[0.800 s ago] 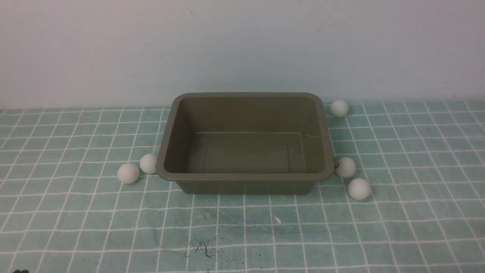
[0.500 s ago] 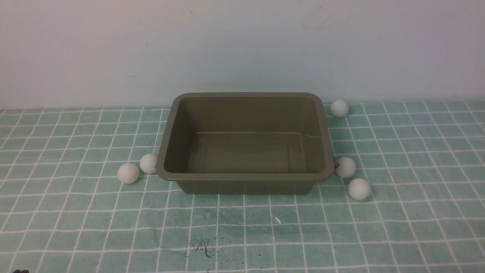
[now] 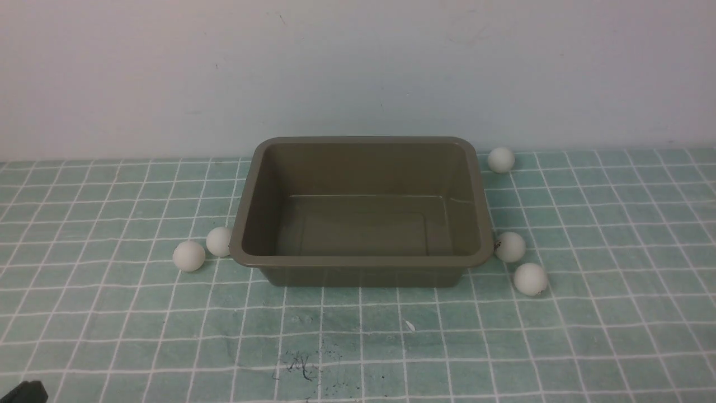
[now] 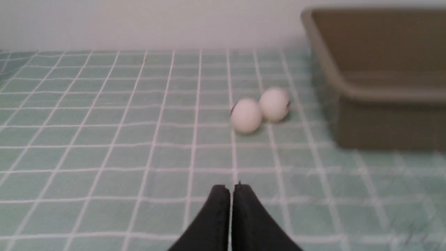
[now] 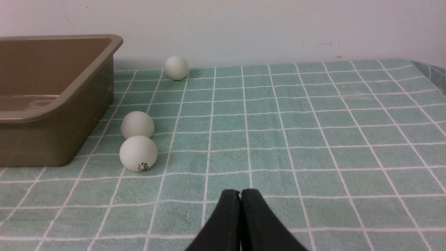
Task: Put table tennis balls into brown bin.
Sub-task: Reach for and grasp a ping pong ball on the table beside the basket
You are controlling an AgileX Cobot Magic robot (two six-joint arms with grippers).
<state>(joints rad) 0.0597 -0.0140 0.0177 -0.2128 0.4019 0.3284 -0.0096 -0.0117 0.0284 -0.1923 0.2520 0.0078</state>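
The olive-brown bin (image 3: pixel 246 246) stands empty in the middle of the table. Two white table tennis balls lie by its left side, one (image 3: pixel 189 256) apart and one (image 3: pixel 218 241) touching the rim. Three more lie on its right: one (image 3: pixel 501 159) by the far corner, one (image 3: pixel 510 247) at the near corner, one (image 3: pixel 530 279) just nearer. My left gripper (image 4: pixel 231 188) is shut and empty, well short of the left pair (image 4: pixel 246 115). My right gripper (image 5: pixel 240 193) is shut and empty, well short of the logo-marked ball (image 5: pixel 138 153). A dark bit of the left arm (image 3: pixel 25 392) shows at the front view's bottom left.
A green cloth with a white grid (image 3: pixel 358 336) covers the table. A plain white wall (image 3: pixel 358 67) rises right behind the bin. The table's right edge (image 5: pixel 430 71) shows in the right wrist view. Dark smudges (image 3: pixel 299 364) mark the cloth in front.
A dark part of the left arm has come further into the bottom-left corner of the front view. The balls and bin have not moved.
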